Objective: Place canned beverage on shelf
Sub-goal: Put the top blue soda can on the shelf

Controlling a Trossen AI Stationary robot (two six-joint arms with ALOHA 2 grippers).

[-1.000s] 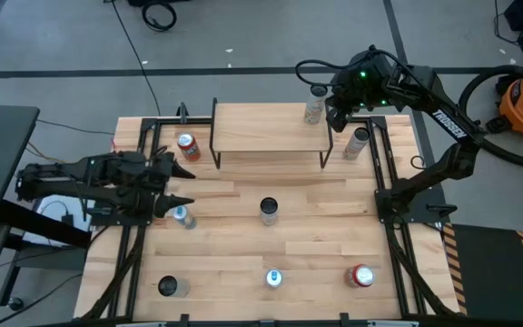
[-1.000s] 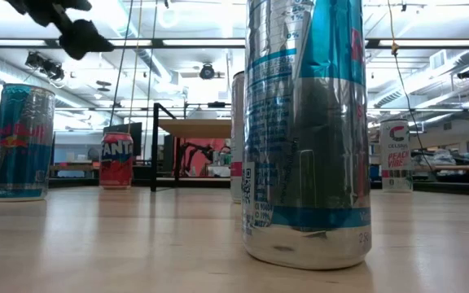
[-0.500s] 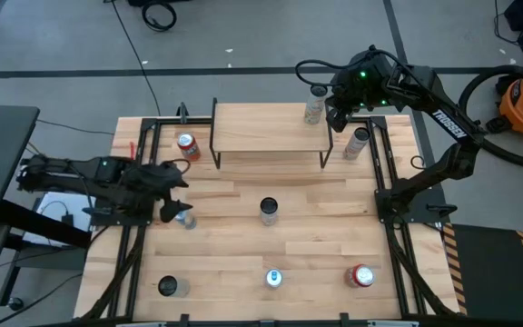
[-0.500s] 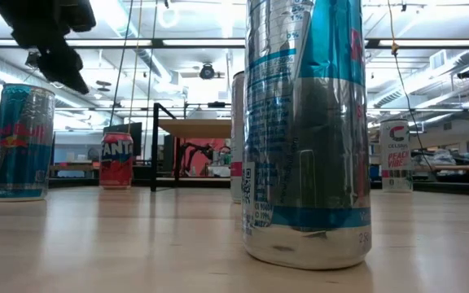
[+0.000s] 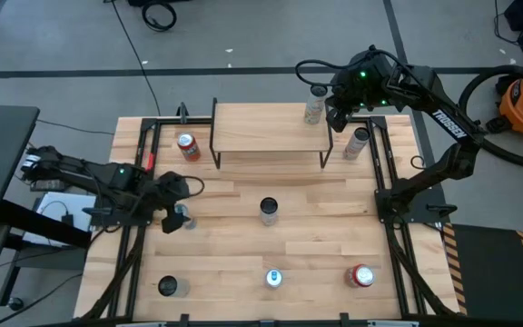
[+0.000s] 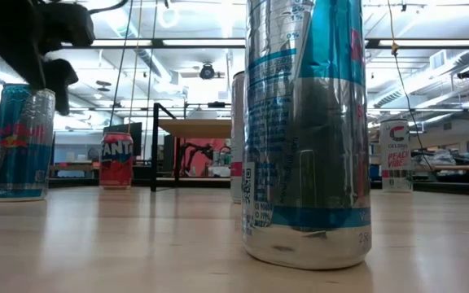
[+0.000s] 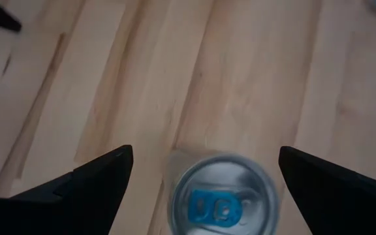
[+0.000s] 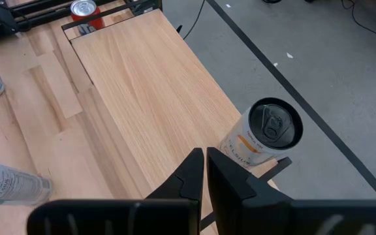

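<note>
Left gripper (image 7: 204, 173): wide open, holding nothing, poised directly above a blue-tabbed can (image 7: 219, 193), one finger on each side.
Right gripper (image 8: 205, 171): shut, empty, over the shelf's (image 5: 266, 127) right end.
Risk: a finger could clip the rim and tip the can; closing too high could let it slip.
Can location: tabletop, left side, well apart from the shelf.
Readable labels: Red Bull (image 6: 21, 142); Fanta (image 6: 116, 159); Celsius Peach Vibe (image 6: 395, 155).
</note>
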